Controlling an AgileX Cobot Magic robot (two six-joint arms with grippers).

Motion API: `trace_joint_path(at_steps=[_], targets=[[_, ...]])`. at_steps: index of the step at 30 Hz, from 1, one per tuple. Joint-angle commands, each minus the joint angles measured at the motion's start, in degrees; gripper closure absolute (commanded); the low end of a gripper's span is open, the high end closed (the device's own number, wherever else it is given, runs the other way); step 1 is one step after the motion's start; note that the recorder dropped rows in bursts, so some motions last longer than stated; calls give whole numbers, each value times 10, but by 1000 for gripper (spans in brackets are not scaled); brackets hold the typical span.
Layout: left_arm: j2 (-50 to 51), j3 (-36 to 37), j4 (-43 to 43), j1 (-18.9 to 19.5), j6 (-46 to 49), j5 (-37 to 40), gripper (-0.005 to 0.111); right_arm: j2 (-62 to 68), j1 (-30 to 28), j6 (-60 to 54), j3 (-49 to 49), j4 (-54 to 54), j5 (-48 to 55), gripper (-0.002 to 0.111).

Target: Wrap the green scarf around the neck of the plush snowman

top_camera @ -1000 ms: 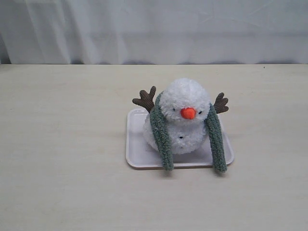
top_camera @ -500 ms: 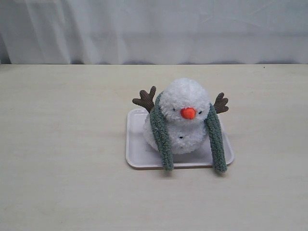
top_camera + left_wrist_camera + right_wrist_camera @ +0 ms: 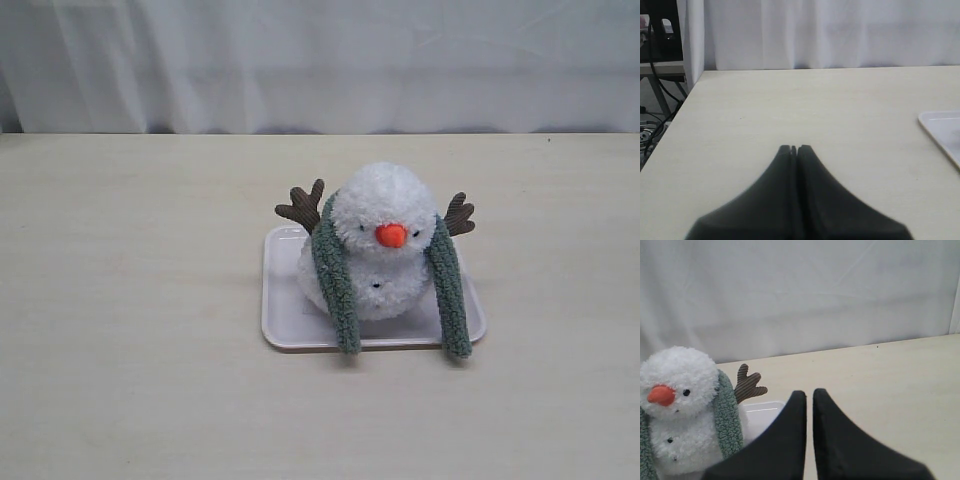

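On tray (image 3: 285, 325) at surface (image 3: 130, 300) centre, plush snowman (image 3: 380, 215) sat upright; green scarf (image 3: 335, 280) draped behind neck (image 3: 378, 262), 2 ends uncrossed in front, seemingly staged for wrapping. Meanwhile left claw (image 3: 794, 148), right claw (image 3: 809, 394) pinched closed, empty.

White plush snowman (image 3: 375, 245) with orange nose, grey-green ribbed green scarf (image 3: 336, 280), white tray (image 3: 285, 320).

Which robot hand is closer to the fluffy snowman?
The right. The right gripper sits shut well away from the plush snowman, but has it in view. The left gripper, also shut, sees only a corner of the white tray; the snowman is out of its view.
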Motion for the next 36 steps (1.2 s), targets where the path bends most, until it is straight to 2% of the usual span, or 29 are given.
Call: trace_joint_path(at_steps=[1, 17, 25, 36], targets=[[-2, 1, 0, 2, -2, -4, 107, -2, -3, -5, 1, -1, 3, 104], [-2, 1, 0, 2, -2, -4, 107, -2, -3, -5, 1, -1, 5, 104], [-2, 1, 0, 2, -2, -4, 107, -2, -3, -5, 1, -1, 75, 104], [-2, 1, 0, 2, -2, -4, 107, -2, -3, -5, 1, -1, 76, 104]])
